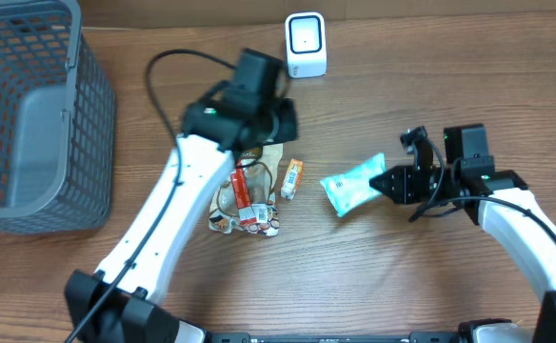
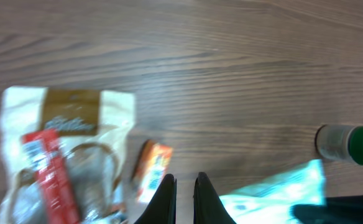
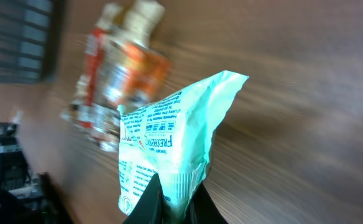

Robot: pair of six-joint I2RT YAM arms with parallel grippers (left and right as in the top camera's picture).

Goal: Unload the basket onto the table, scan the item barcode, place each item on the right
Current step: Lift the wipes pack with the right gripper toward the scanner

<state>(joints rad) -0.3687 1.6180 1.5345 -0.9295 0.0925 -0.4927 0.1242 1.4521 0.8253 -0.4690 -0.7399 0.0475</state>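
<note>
Mint-green packet (image 1: 352,185) is being pinched at one end by the right gripper (image 1: 383,181) over the middle of the wooden table (image 1: 402,286) — the left gripper (image 2: 184,188) is being held closed and empty near a brown snack pouch (image 2: 66,124), with a white scanner (image 1: 306,45) at the far edge.

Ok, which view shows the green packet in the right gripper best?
Right wrist: the green packet sits large and central, its print readable, pinched in the right gripper. Overhead shows it small but whole, beside the snack pile. Left wrist catches only a blurred corner.
</note>
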